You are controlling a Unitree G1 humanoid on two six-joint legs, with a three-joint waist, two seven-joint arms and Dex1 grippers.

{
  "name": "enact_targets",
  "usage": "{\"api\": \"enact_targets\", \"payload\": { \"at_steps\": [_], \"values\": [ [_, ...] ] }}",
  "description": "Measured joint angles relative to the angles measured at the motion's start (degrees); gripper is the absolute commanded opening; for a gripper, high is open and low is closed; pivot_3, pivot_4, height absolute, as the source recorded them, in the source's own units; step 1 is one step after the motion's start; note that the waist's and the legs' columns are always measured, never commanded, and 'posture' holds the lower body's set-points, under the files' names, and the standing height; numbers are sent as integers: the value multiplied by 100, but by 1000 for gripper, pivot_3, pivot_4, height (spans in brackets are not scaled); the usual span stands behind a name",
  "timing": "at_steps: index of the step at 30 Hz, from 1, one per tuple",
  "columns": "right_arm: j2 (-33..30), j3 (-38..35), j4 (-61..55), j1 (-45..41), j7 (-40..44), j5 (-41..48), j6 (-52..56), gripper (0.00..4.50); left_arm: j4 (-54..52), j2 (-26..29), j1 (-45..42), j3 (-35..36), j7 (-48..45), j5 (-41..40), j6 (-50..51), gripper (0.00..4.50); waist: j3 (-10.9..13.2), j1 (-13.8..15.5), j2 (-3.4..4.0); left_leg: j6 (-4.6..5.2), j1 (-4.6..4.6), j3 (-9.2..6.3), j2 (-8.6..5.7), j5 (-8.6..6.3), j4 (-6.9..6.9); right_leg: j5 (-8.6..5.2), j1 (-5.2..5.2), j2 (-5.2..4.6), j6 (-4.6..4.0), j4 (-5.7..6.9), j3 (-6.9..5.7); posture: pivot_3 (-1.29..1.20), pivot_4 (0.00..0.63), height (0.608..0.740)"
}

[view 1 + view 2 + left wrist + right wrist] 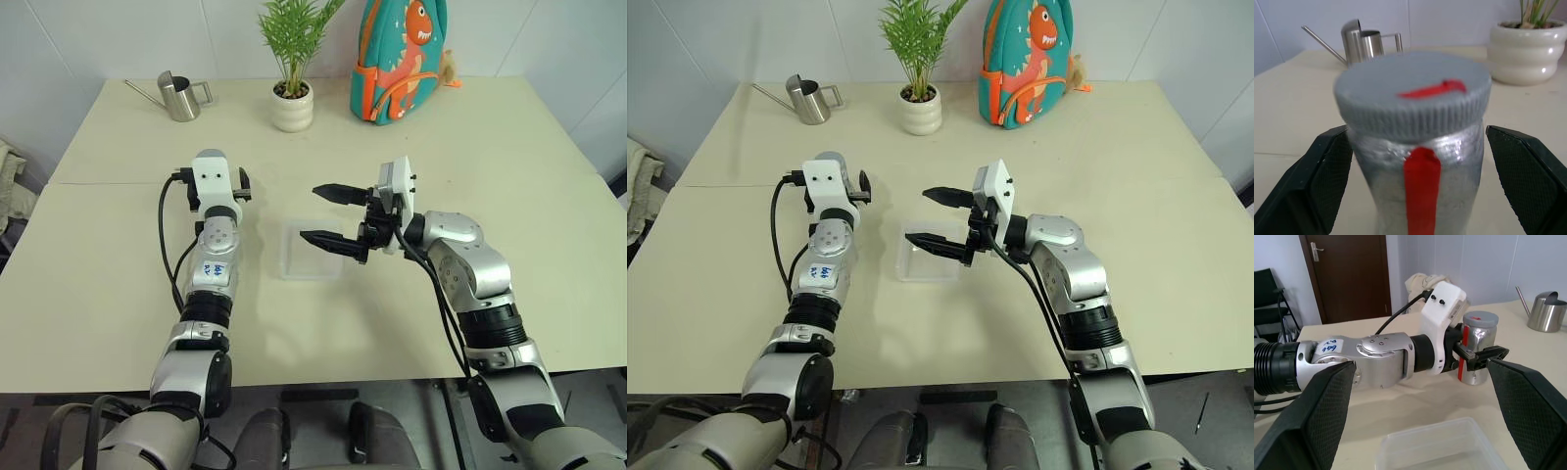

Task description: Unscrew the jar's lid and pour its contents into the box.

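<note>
Jar position: the jar (1476, 351) stands upright on the desk (509, 147), between the fingers (1322, 181) of the left tool (1479, 355), with the lid (1413, 95) screwed on.
Jar markings: strip of red tape runs up the body and over the lid top; the body looks silvery in the wrist views.
Box position: the box (312, 253) lies flat on the desk between the two arms, beside the left forearm and beneath the right tool (331, 215); it looks empty.
Contents: not discernible through the jar wall.
Left tool state: spread wide, one finger on each side of the jar; a gap shows on the right-hand side in the wrist view, and the other side is too close to call.
Left arm pose: reaching forward across the desk, wrist roughly level.
Right tool state: fully spread, holding nothing.
Right arm pose: elbow bent, wrist turned so the fingers point across towards the left arm, hanging above the box.
Risk, nudge: further forward travel with the fingers unclosed would likely push or topple the jar.
Risk, grip height: the fingers sit around the middle of the jar's body; closing on the lid itself would leave nothing free to unscrew.
Risk, clearance: slight; the right tool hangs well above the box and should clear it when moving to the lid.
Bystanders: watering can (180, 96), plant pot (293, 106) and backpack (402, 59) at the far edge, well apart.
</note>
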Motion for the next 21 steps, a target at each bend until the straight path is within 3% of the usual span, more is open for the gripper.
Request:
{"api": "enact_targets", "payload": {
  "at_steps": [1,4,10,15,19,21],
  "values": [
    [1,0,0,0,-5,0,1,4500,73,2,-43,-4,14,-1,-4,4478,0,0,0,0,0,0,0,0,0,0,0,0,0,0,0,0,150,740],
    [2,0,0,0,-27,0,2,4500,103,2,-114,-29,15,-1,-19,3852,0,-3,0,0,0,2,0,0,0,0,-1,0,0,1,0,0,150,740],
    [3,0,1,0,-39,0,-1,4500,102,-2,-127,-53,14,-4,-52,1988,0,-4,0,0,0,3,0,0,0,0,-3,0,0,2,1,0,150,740],
    [5,1,1,20,-39,0,-2,4500,-124,3,12,-70,-112,-38,-22,1991,0,-5,0,0,0,5,0,0,-1,0,-4,0,0,1,1,0,150,740],
    [7,-6,-37,63,-101,20,31,4500,-1207,288,706,-172,-835,-181,228,1991,0,-65,0,-1,-9,15,3,0,-3,0,-27,-1,0,10,2,0,150,740],
    [-9,-32,-132,56,-204,62,157,4500,-2053,669,1083,-167,-1634,-601,587,1991,0,-131,0,-2,-17,16,8,1,-2,0,-40,0,-1,18,2,0,150,740]
  ]
}}
